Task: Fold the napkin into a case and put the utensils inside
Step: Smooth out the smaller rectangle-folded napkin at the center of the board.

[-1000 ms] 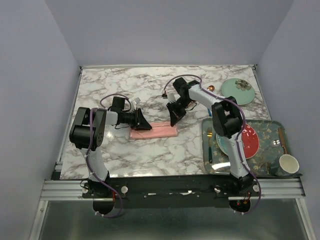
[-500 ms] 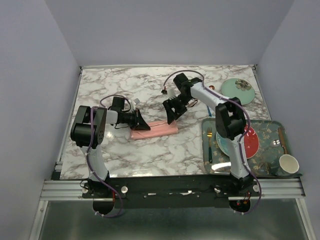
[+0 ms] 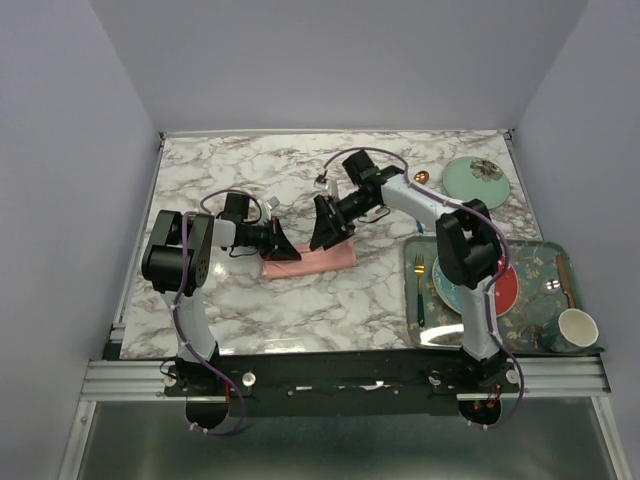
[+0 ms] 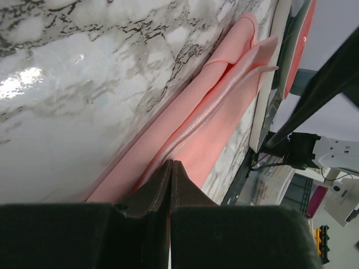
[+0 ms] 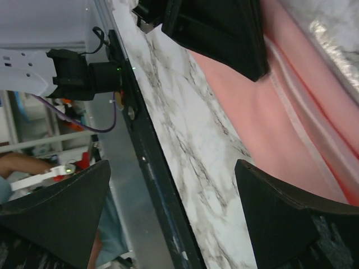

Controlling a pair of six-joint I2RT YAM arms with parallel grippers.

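The napkin (image 3: 318, 260) lies on the marble as a narrow pink folded strip, the case shape. My left gripper (image 3: 284, 248) is at its left end. In the left wrist view its jaws (image 4: 171, 163) are shut, with a raised fold of the napkin (image 4: 224, 106) running into the tips. My right gripper (image 3: 324, 226) hangs open just above the strip's middle. In the right wrist view its fingers (image 5: 286, 218) stand wide apart over bare marble beside the napkin (image 5: 269, 117). A small copper utensil tip (image 3: 422, 177) shows by the green plate.
At the right stands a teal tray (image 3: 530, 255) with a red plate (image 3: 503, 285), a cup (image 3: 577, 328) and a gold-headed, teal-handled fork (image 3: 419, 290). A pale green plate (image 3: 475, 181) sits at the back right. The table's near rail (image 5: 151, 185) runs well clear of the right gripper.
The right gripper has opened, let go of the napkin's right end and moved left over the strip's middle. The left gripper has closed at the left end.
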